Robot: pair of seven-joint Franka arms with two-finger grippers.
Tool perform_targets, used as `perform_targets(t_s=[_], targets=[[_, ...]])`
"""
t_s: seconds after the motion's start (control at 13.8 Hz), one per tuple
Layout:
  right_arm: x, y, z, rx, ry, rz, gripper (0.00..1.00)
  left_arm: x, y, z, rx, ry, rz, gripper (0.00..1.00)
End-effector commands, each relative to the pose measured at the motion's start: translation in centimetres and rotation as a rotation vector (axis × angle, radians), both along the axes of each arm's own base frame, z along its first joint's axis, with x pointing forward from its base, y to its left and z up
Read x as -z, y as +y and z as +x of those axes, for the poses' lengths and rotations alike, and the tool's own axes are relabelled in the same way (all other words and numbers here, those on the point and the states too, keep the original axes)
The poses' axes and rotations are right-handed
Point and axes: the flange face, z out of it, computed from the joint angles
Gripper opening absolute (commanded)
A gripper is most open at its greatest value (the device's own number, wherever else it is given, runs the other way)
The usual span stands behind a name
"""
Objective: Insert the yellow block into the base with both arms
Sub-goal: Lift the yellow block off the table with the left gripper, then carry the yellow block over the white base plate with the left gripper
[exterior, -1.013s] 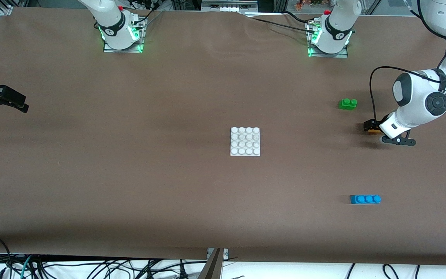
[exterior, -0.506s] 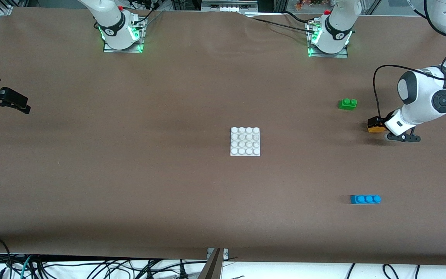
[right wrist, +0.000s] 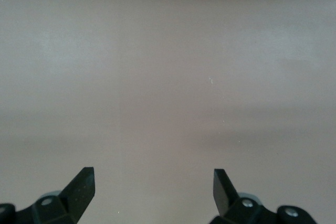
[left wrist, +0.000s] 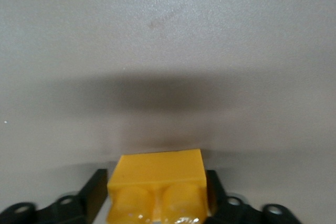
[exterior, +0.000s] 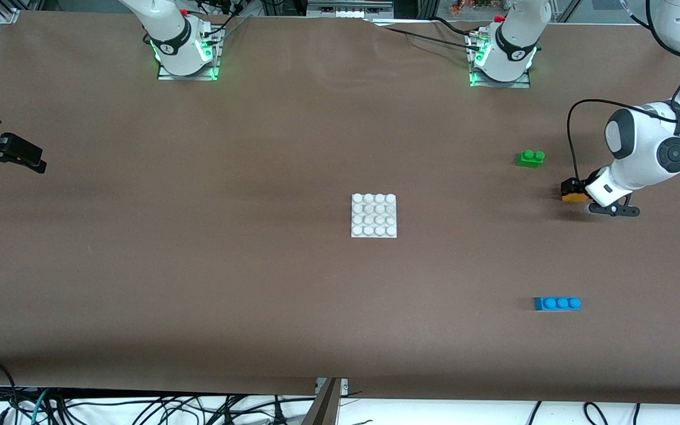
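Note:
The yellow block lies between my left gripper's closing fingers on the table at the left arm's end, nearer the front camera than the green brick. In the left wrist view the black fingers are on both sides of the yellow block, studs toward the camera. The white base lies flat at mid table, well apart from both grippers. My right gripper is open and empty over the right arm's end of the table; its wrist view shows spread fingertips above bare table.
A blue three-stud brick lies nearer the front camera, toward the left arm's end. The green brick sits farther from the front camera than the yellow block. A black cable loops off the left wrist.
The left gripper has shifted a little toward the left arm's end of the table since a second ago. The right gripper has barely moved.

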Motion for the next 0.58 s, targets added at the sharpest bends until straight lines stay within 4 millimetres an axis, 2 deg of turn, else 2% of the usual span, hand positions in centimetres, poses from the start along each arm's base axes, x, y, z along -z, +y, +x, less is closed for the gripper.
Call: perform_targets(t_s=[0.0,0.14,0.29,0.43,0.51], targets=[[0.0,-0.3,-0.3,-0.018,0.000,-0.010,1.00,0.1,-0.1,-0.1,0.003,-0.009,0.001,0.41],[0.0,-0.4,-0.3,-0.016,0.002,-0.010,1.00,0.0,0.0,-0.1,0.002,-0.010,0.002,0.38],[0.0,-0.3,-0.3,-0.016,0.002,-0.008,1.00,-1.3,0.1,0.5,0.004,-0.025,0.010,0.35],[0.0,-0.3,-0.3,-0.016,0.002,-0.008,1.00,-4.4,-0.1,1.3,0.010,-0.025,0.026,0.35],[0.0,-0.3,-0.3,-0.016,0.000,-0.008,1.00,-6.5,-0.9,2.1,0.025,-0.008,0.028,0.35]])
